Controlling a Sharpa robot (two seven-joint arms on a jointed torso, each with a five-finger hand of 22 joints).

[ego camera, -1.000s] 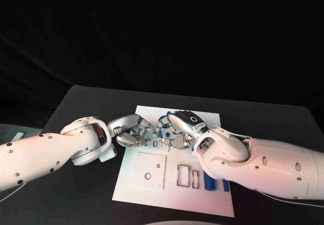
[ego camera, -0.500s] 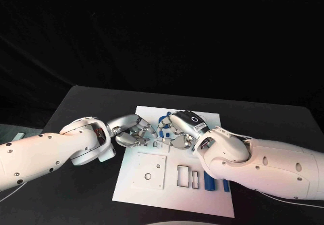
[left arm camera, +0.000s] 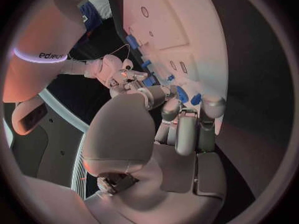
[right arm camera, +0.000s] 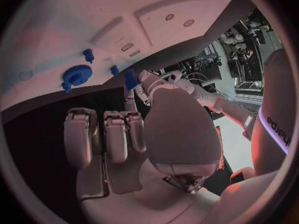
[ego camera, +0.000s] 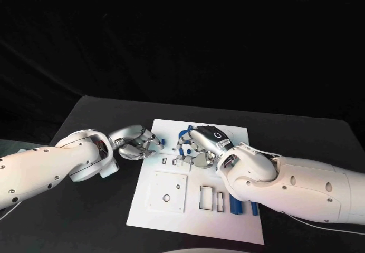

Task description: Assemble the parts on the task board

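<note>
The white task board lies mid-table. My left hand hovers at the board's left edge with fingers curled, holding nothing; a small blue part stands on the board by its fingertips, and the right wrist view shows the same part. My right hand hovers over the board's upper middle, fingers curled in, nothing seen in them. A blue gear and small blue pegs stand on the board ahead of it. Two long blue parts lie at the board's lower right.
A raised square plate with a round hole and two rectangular slots occupy the board's near half. Black table surrounds the board, with free room to the left and beyond the far edge.
My left hand has drawn back to the left, from over the board to its left edge, with the blue part standing on the board by its fingertips. The right hand has hardly moved.
</note>
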